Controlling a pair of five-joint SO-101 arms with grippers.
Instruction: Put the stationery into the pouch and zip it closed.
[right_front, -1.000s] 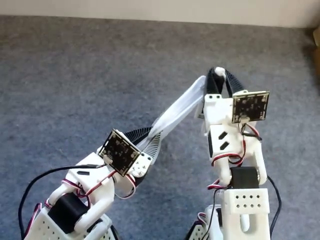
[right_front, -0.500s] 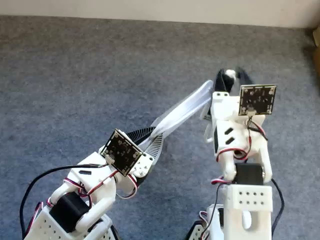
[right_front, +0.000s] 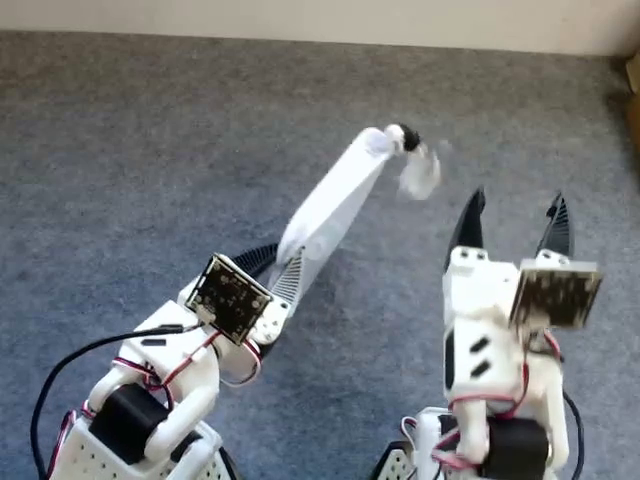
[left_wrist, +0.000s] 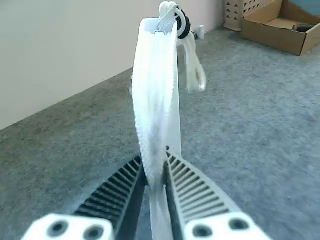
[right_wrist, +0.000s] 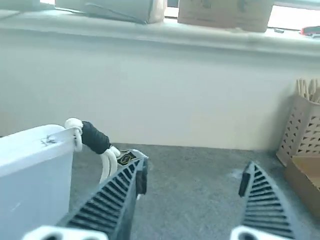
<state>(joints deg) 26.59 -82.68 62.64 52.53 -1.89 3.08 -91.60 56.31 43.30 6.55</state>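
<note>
The left arm is cut off by the lower edge of the high view, and the camera board on its wrist covers the near end of the pouch, so that end is hard to make out from above. The left gripper is clamped tight on the pouch, its ribbed black fingers pressing the fabric flat from both sides. The part below the pinch runs out of the left wrist view. The pouch is white, long and narrow, and slightly translucent. It is held off the grey carpet and slants up and away from the left gripper. What is inside it cannot be told, nor whether the zip is fully meshed. At the pouch's far end sits the zip pull, a white knot with a black bead. A white cord loop hangs from it, blurred in the high view. The right gripper is beside that far end, apart from the pouch and touching nothing. Its jaws are spread wide with nothing between them. In the right wrist view one of its fingers lies just beside the cord loop, though contact cannot be judged there. The right arm's base is cut off by the frame edge. Beyond the pouch stands a pale wall. Off past the right gripper's side of the pouch are a lattice basket and a cardboard box, both partly out of frame.
</note>
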